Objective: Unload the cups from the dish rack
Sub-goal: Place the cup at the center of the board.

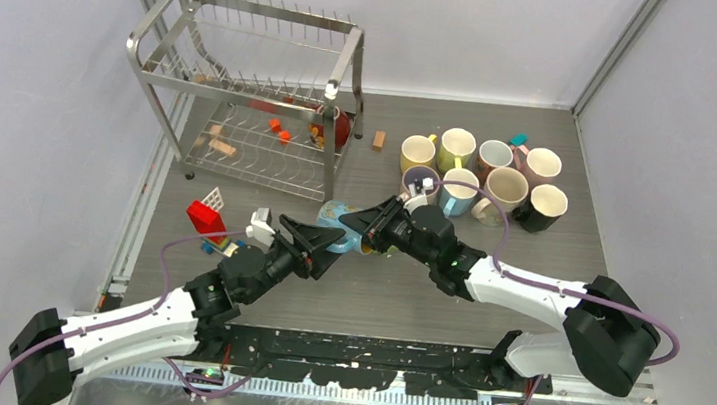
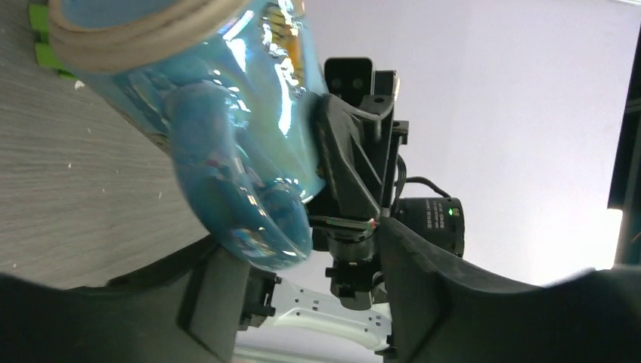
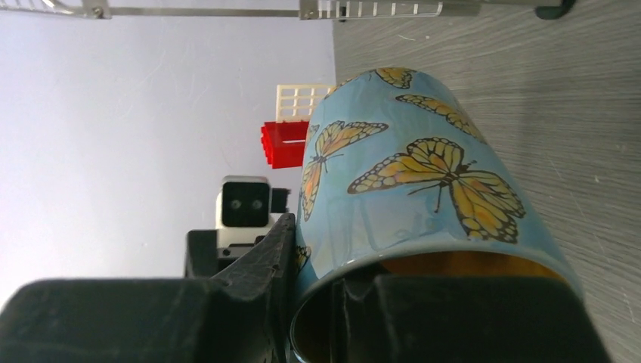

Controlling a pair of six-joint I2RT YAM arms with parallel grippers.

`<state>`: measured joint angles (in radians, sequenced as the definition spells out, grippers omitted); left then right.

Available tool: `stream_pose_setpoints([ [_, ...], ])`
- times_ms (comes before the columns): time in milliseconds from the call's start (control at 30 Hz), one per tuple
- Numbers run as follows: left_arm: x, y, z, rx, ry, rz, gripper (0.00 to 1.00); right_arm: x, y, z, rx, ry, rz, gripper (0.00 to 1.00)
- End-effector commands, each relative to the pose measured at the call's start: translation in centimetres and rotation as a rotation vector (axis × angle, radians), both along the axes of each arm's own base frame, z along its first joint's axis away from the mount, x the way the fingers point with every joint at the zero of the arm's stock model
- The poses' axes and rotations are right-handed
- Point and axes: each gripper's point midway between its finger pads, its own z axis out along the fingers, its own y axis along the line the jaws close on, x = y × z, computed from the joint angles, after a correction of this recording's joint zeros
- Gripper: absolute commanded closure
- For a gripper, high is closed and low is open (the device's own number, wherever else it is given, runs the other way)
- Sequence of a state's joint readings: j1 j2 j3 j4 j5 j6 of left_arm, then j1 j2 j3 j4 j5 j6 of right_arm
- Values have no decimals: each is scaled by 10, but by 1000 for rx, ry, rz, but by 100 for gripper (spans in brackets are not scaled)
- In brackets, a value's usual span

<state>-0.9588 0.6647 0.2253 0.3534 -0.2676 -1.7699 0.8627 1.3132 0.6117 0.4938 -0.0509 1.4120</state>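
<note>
Blue cup [image 1: 335, 223]: it is held on its side between the two hands at mid-tabletop, out of the rack and just in front of the rack's near right leg. Orange butterflies are seen on its wall [image 3: 423, 174].
Right hand [image 1: 364, 225]: it is clamped on the blue cup's rim, with one finger [image 3: 469, 318] set inside the mouth and the other outside the wall.
Left hand [image 1: 315, 240]: it is placed at the cup's handle. Its fingers [image 2: 438, 302] are spread apart; whether the cup is touched by them cannot be told.
Rack [image 1: 151, 30]: it is set at the far left of the tabletop, close to the left edge. Small blocks [image 1: 281, 132] are scattered on its lower tier, and a red object [image 1: 340, 128] is lodged at that tier's right end.
Other cups [image 1: 457, 149]: they are grouped upright at the far right, touching or nearly so, well apart from the rack.
Red block [image 1: 204, 218]: it is found on the left, near the left arm, with a white lattice piece [image 1: 213, 196] just behind it.
Tabletop [image 1: 540, 257]: bare grey surface is left between the cup group and the right arm, out to the right edge.
Edges: the tabletop is closed in by walls on the left, far and right sides.
</note>
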Motion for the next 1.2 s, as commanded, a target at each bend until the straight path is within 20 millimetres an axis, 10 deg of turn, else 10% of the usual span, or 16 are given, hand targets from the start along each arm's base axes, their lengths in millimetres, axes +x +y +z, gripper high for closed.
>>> stream_pose_setpoints([
  [0,-12,0,17,20,-101,-51,30,7,-1,51,45,-103,-26,99],
  [133,-21,1,5,103,-126,-99,1,6,-8,54,-53,-100,-27,99],
  [833,-24,43,4,843,-297,-194,0,-62,-151,8,-819,41,68,99],
  [1167,-6,63,-2,983,-271,-131,0,-38,-175,-23,-957,95,125,99],
])
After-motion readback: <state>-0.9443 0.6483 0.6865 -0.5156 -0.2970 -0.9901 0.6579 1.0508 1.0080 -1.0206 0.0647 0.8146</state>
